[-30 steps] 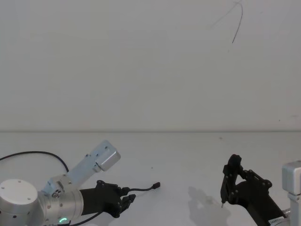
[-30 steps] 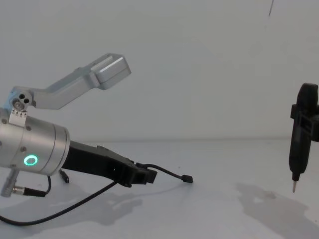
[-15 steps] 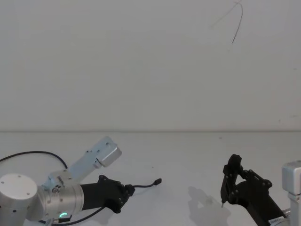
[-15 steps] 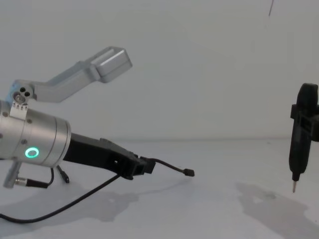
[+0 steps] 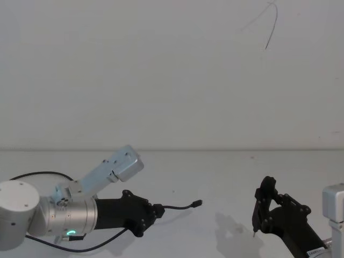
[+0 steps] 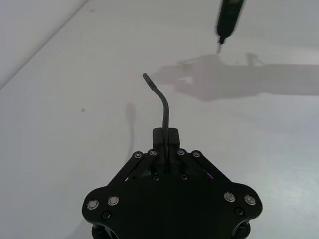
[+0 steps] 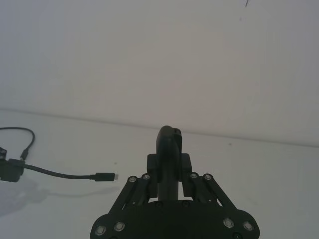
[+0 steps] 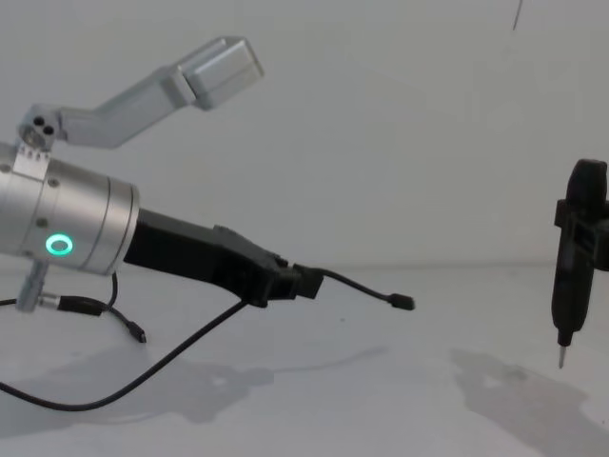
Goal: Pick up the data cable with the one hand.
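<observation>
– Black cord, thin and limp: where is the data cable (image 8: 364,284) now?

– Its front end is off the worktop (image 8: 381,400). The left claw (image 8: 304,282) is clamped on it a little behind the plug (image 8: 404,303), which juts forward into the air. Behind the claw the rest sags down to the worktop on the robot's left and trails off there.

– So the pick looks made?

– I'd judge it largely done, as far as the gripped end goes. What counts now is the lift. The cord is slim, so the jaws should hold their squeeze; any easing could let it slide through.

– And the slack?

– Rise slowly and evenly. A long tail lies on the worktop, and a quick pull could drag it or make it swing and tug at the grip. Lifting straight, without twisting the wrist, seems safest.

– The other arm?

– The right claw (image 5: 263,207) sits low at the right, well apart, closed on a pen-shaped tool (image 8: 574,267) pointing down. It seems parked; keep the plug away from that tip.
</observation>
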